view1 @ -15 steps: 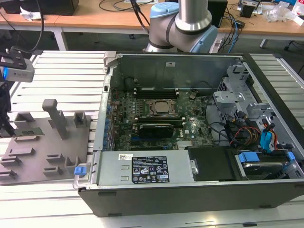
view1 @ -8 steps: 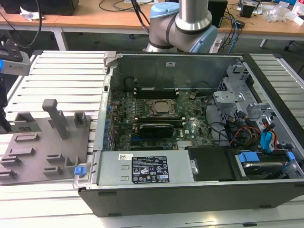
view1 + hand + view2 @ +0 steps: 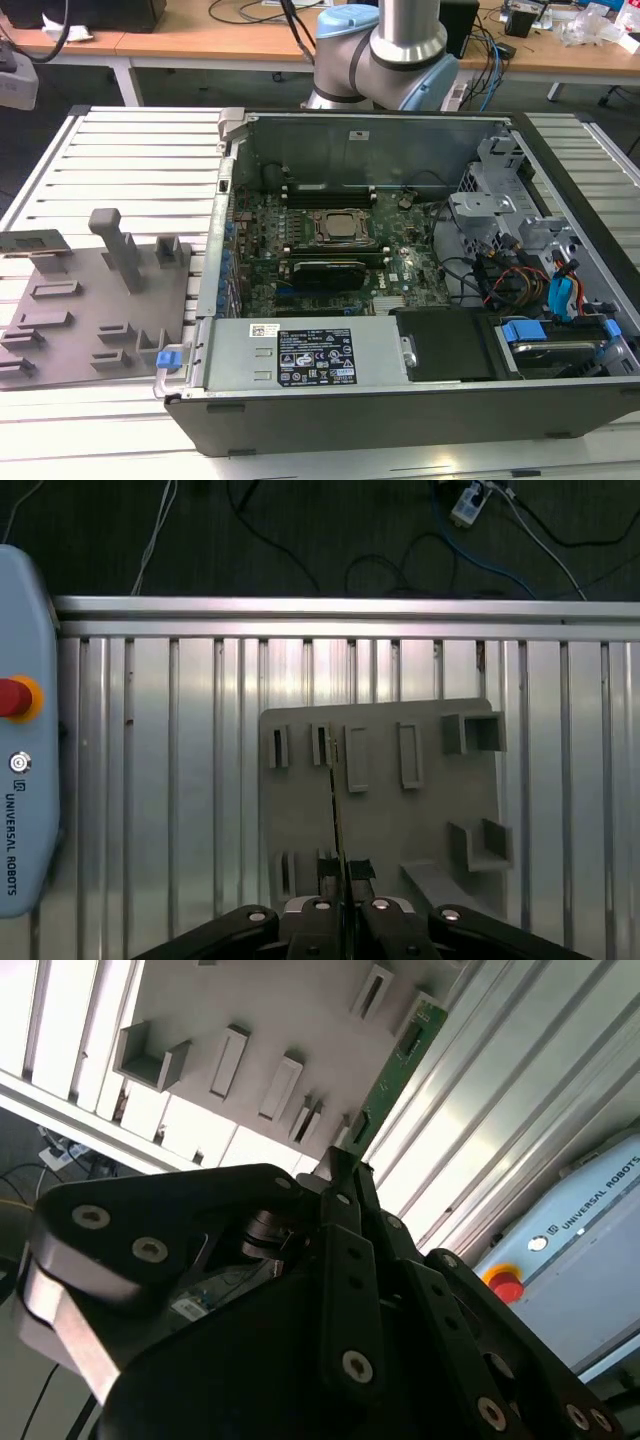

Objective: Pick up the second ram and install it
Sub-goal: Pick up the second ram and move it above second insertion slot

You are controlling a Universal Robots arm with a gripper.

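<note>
You have a slatted metal surface (image 3: 130, 150) spread across the whole scene, and on it the open computer case (image 3: 400, 420) takes up the middle and the exterior view's right, lying on its side so that you look straight into it. Behind the case, at the upper edge of that view, stands the base of the robot arm (image 3: 400, 50). Inside the case you can see the green motherboard (image 3: 262, 232) with the CPU socket (image 3: 338, 228) near its centre, and a silver box with a label (image 3: 240, 355) along the case's near wall. Toward the exterior view's left, low in the frame, the grey holder plate (image 3: 85, 310) lies flat on the surface just beside the case, with its raised slotted blocks and one taller post. In the first wrist view a pale blue pendant (image 3: 25, 780) with a red button (image 3: 12, 697) rests on the slats, well apart from the plate. Your hand (image 3: 340, 875) is over the holder plate, its black fingers drawn together on the second ram (image 3: 334, 810), which you see there edge-on as a thin line running out from the fingertips across the plate. In the second wrist view the same green stick (image 3: 395, 1070) reaches straight out from the closed fingertips, its flat face and small dark chips showing against the plate and the slats beyond.
</note>
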